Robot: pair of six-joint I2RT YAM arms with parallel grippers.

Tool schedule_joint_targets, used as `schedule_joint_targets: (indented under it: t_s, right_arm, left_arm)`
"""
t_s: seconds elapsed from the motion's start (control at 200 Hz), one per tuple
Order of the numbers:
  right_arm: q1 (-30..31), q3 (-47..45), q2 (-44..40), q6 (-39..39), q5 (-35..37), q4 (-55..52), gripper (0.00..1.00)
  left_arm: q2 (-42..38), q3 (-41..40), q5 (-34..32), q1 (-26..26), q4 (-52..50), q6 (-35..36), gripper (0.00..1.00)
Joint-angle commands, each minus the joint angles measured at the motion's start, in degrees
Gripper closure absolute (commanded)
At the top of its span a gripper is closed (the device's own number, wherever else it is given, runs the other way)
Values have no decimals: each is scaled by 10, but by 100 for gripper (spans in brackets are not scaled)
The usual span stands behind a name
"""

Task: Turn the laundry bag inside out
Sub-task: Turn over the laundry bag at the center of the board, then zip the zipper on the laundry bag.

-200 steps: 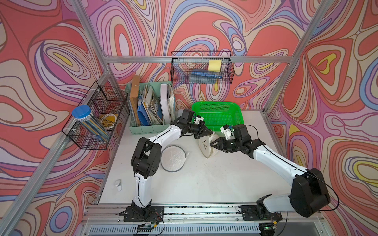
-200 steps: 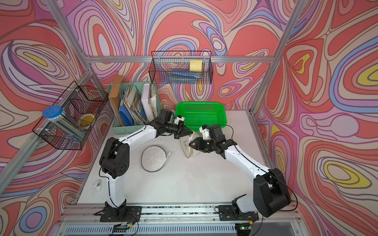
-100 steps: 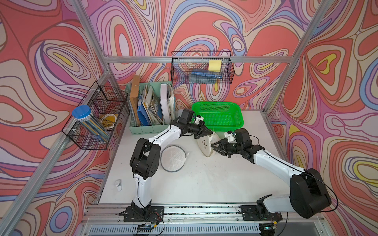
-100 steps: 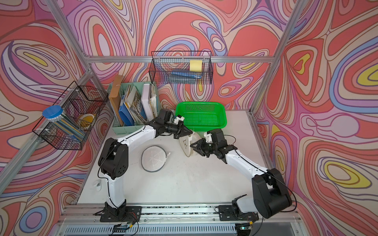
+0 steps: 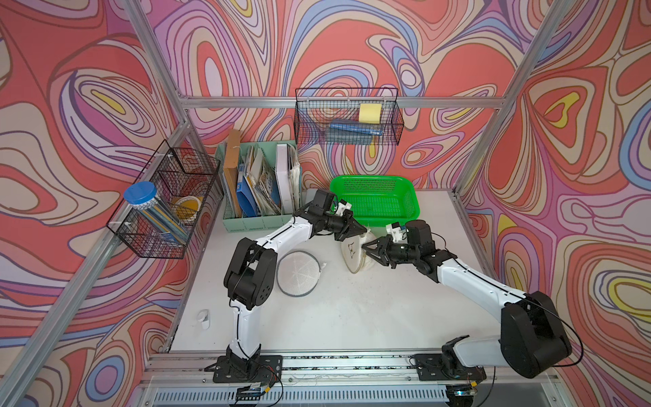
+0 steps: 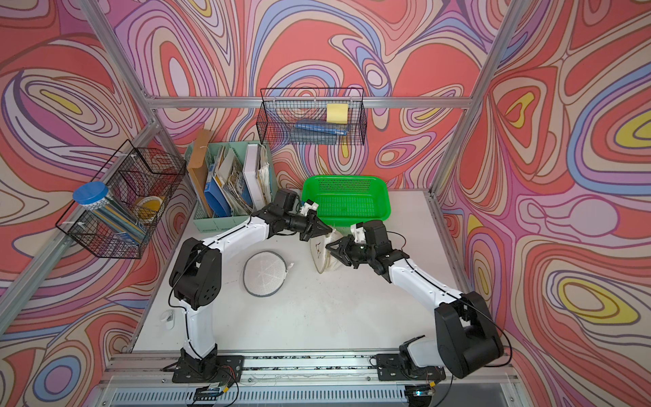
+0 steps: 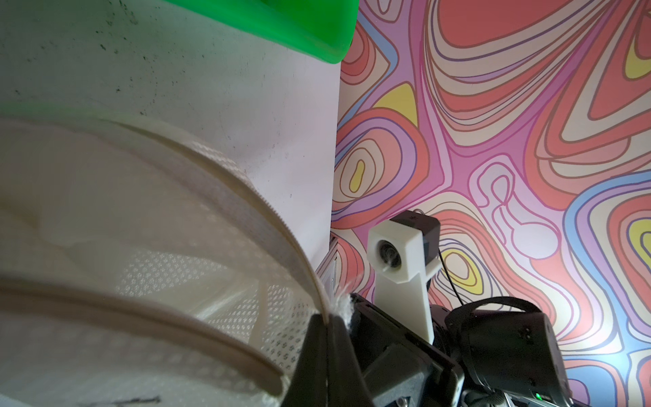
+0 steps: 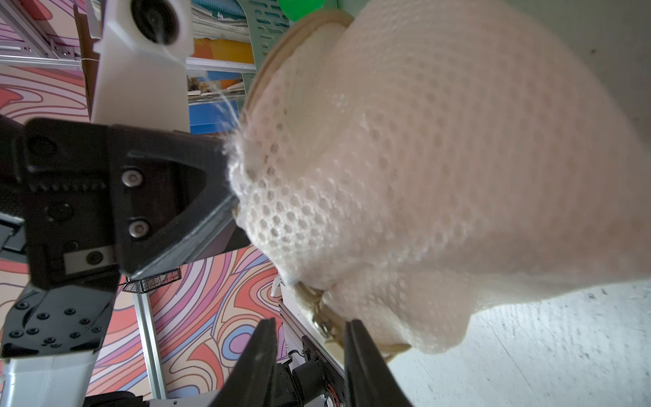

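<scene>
Watching the feeds, I saw the left gripper (image 5: 363, 231) pinched shut on the zipper rim of the bag (image 5: 352, 254), propping it on edge on the table (image 5: 352, 317) just before the tray (image 5: 415, 208), while the right gripper (image 8: 310, 324) sat narrowly parted at its rim, clamping nothing.

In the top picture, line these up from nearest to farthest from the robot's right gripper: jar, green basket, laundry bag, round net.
From the right gripper, in a top view:
1. laundry bag, right in front of it.
2. green basket, just behind it.
3. round net, flat on the table, toward the robot's left.
4. jar, far off in the wire basket on the side wall.
</scene>
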Motion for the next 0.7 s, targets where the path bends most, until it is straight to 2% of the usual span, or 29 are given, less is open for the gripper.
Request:
schedule_joint_targets:
  t_s: [0.0,0.155,0.39,0.691]
  right_arm:
    - [-3,-8,2,-30,-14,-8,67]
    - [-3,-3,14,-53,-23,-23,65]
    - [-2,-1,19,-66,-29,-29,68]
    - [-2,1,20,-62,-34,-23,80]
  left_arm:
    - [-26,-2,1,-2,-3,8,100]
    - [-28,-3,-1,-2,-3,8,100]
    - [-26,-3,-2,-2,-3,6,100]
    - [-25,-1,-1,-3,-5,8,100]
